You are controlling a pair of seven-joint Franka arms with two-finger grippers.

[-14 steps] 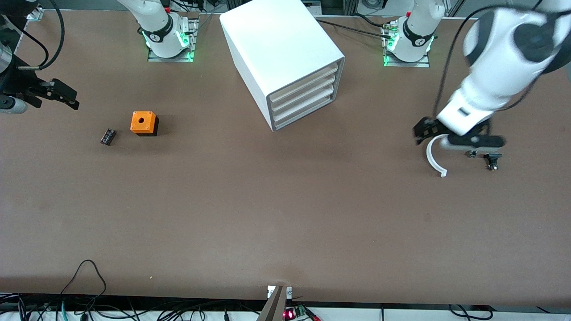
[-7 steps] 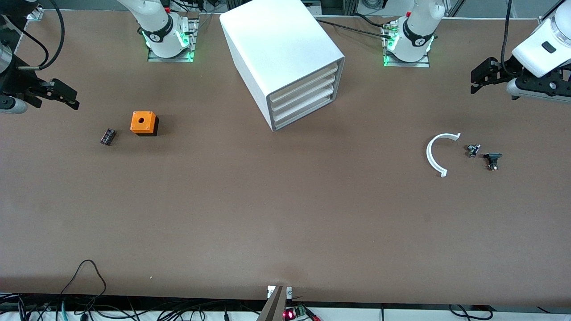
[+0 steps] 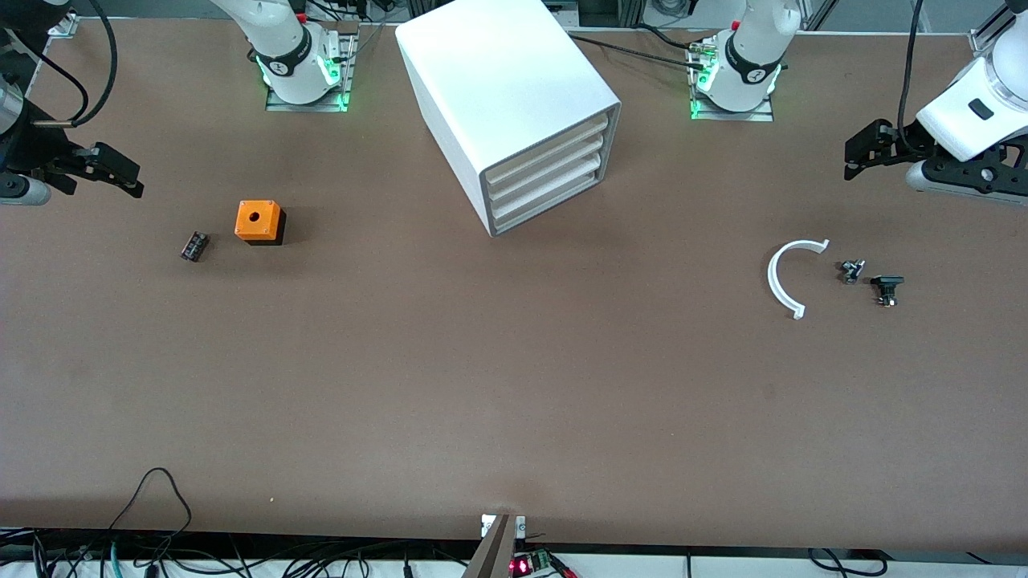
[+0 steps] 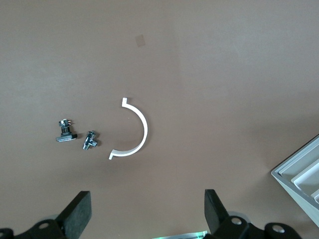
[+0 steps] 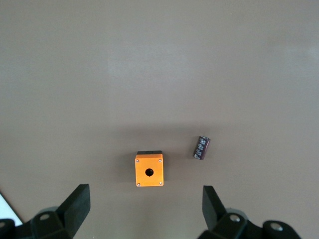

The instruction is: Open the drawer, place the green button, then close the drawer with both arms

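Four flush fronts on the big white boxy cabinet (image 3: pixel 514 88), and the lowest of them, the wide shallow white plastic tray drawer (image 3: pixel 554 201), sits shut between the two arm bases on the brown table (image 3: pixel 514 385). No green-capped push button shows in any view. It may already lie inside the closed drawer, though that cannot be seen.

One second ago the left arm hung low over the white curved plastic arc (image 3: pixel 777 277). It has since swung up and away, and the left gripper (image 3: pixel 853 156) now hovers, fingers spread and empty, over the table's edge at the left arm's end. The arc, the small metal fitting (image 3: pixel 851 270) and the tiny black-topped part (image 3: pixel 886 289) lie uncovered, close together.

At the right arm's end the right gripper (image 3: pixel 120 172) waits, also spread wide and empty, over bare table near the orange cube with a hole (image 3: pixel 259 222) and the small dark component (image 3: pixel 194 246).

With both arms withdrawn and the drawer closed, the task looks finished.
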